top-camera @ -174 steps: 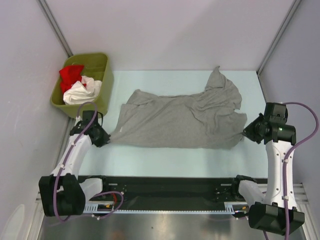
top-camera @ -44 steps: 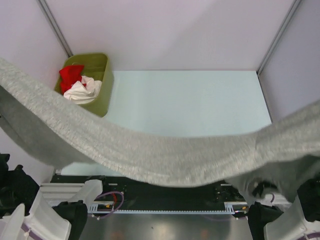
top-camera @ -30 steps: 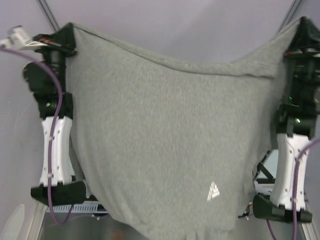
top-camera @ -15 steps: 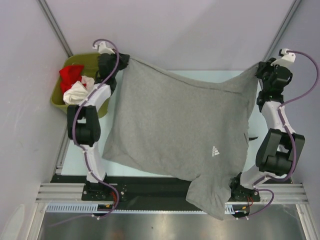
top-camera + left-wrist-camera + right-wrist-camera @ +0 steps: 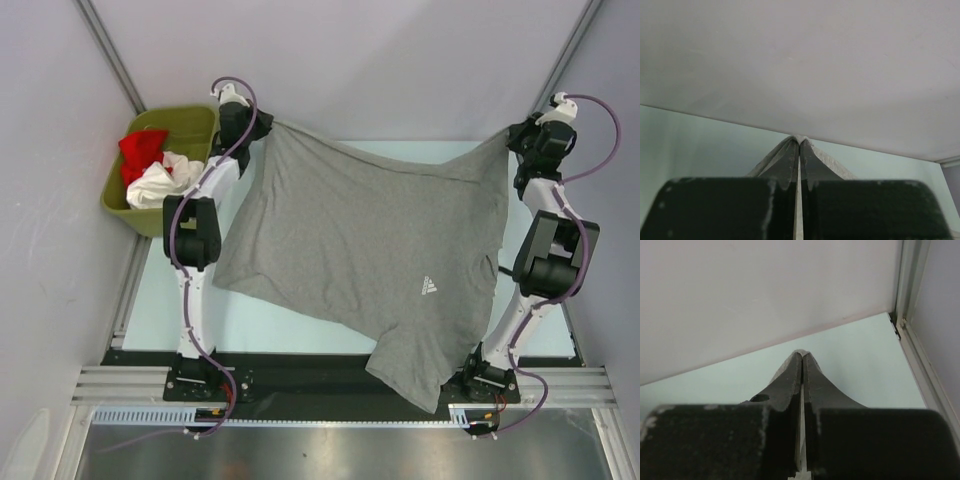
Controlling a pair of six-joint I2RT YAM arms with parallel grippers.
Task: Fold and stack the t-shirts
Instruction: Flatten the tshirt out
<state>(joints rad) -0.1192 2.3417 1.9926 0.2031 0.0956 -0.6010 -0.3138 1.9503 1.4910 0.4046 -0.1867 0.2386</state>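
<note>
The heather-grey t-shirt (image 5: 360, 225) hangs spread between both arms over the table, its white triangular logo (image 5: 428, 286) facing up. Its lower end (image 5: 415, 370) drapes past the table's near edge over the black rail. My left gripper (image 5: 262, 127) is shut on the shirt's far left corner beside the bin. In the left wrist view grey cloth (image 5: 837, 166) wraps the closed left gripper (image 5: 800, 142). My right gripper (image 5: 509, 140) is shut on the far right corner; its tips (image 5: 803, 356) press together near the back wall. A red t-shirt (image 5: 140, 148) and a white t-shirt (image 5: 165, 182) lie crumpled in the bin.
The olive-green bin (image 5: 203, 130) stands at the far left corner, right next to my left gripper. The back wall and a metal corner post (image 5: 904, 300) are close behind both grippers. Pale green table (image 5: 270, 320) shows at the near left.
The arms swung the grey shirt from up near the camera out toward the back wall and lowered it; over the last half second it moved slightly further back and settled flatter.
</note>
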